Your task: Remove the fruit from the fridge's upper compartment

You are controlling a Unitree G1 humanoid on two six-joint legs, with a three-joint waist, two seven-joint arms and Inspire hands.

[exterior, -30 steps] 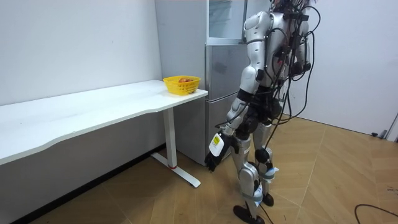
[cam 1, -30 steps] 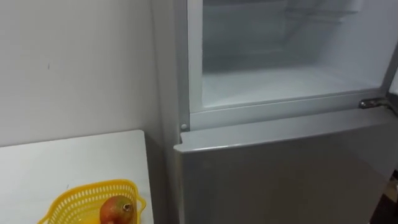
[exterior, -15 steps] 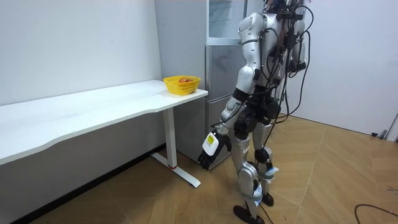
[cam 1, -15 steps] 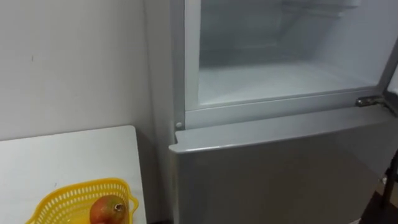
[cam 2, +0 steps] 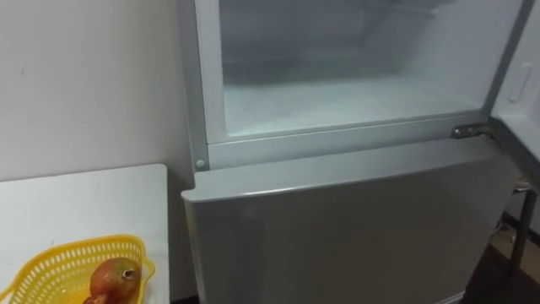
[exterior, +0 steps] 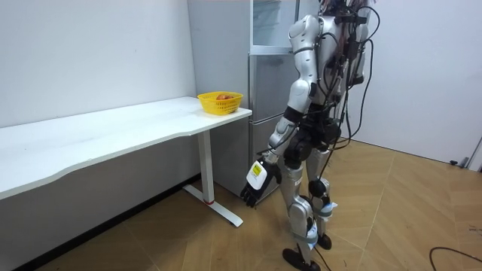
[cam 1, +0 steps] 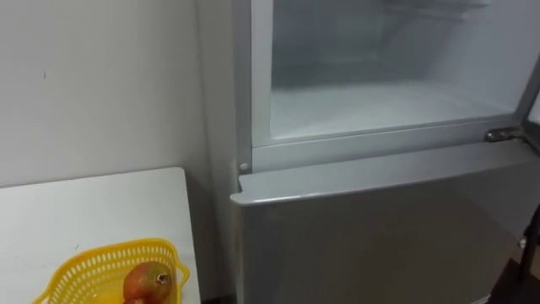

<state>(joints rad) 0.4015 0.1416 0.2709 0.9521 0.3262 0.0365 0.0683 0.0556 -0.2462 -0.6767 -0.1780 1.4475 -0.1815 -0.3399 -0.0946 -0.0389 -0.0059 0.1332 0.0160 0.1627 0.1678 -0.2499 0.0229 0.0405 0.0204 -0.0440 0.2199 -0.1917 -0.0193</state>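
Currently a red-and-yellow fruit (cam 1: 148, 284), with at least one more reddish item beside it, lies inside a yellow basket (cam 1: 81, 268). Its dark stem end faces up. It rests toward the basket's right side, near the rim that is closest to the fridge. What kind of fruit it is cannot be told.

The basket is of open plastic mesh. It stands on a white table (cam 1: 93, 211), near the table's right end and its front edge. The table's right end lies just beside the fridge (cam 1: 371, 232), with a narrow gap between them. A plain white wall (cam 1: 101, 84) rises behind the table.

The fridge's upper compartment (cam 1: 380, 105) stands open. Its white floor and side walls show through the open front. The upper door (cam 2: 521, 89) is swung out to the right, with its white inner face showing. A metal hinge (cam 1: 504, 133) sits at the compartment's lower right corner. Below it, the grey lower door is closed.

In the room view the robot stands upright on the wooden floor, facing the fridge at the table's end. Its left hand (exterior: 254, 188) hangs low beside its knee, well below the tabletop and well apart from the basket. Whether that hand is spread or closed cannot be told; it appears to carry nothing.
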